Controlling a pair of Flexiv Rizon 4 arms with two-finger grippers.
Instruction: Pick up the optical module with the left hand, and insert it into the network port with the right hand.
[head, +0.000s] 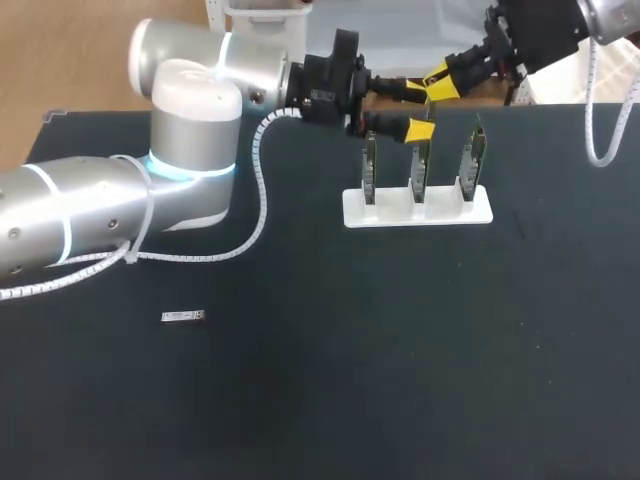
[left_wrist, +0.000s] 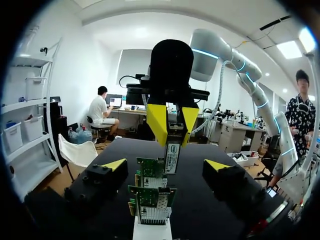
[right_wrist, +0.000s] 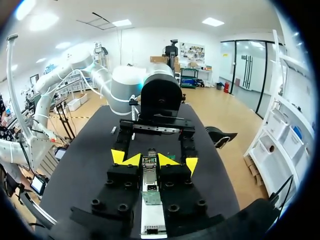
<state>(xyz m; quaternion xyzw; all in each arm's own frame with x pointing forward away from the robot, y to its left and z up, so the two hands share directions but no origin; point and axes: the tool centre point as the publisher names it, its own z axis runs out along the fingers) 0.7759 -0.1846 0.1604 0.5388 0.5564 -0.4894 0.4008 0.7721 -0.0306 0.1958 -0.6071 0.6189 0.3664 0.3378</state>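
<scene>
Optical module (left_wrist: 171, 157): probably light, rigid, slick metal; best held by its flat sides. Right gripper (left_wrist: 172, 132) clamps its top end, left gripper (left_wrist: 165, 164) wide open, empty

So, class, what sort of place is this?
Probably a robotics lab bench: a black table, a white stand holding upright network cards, and the right gripper gripping an optical module.
</scene>
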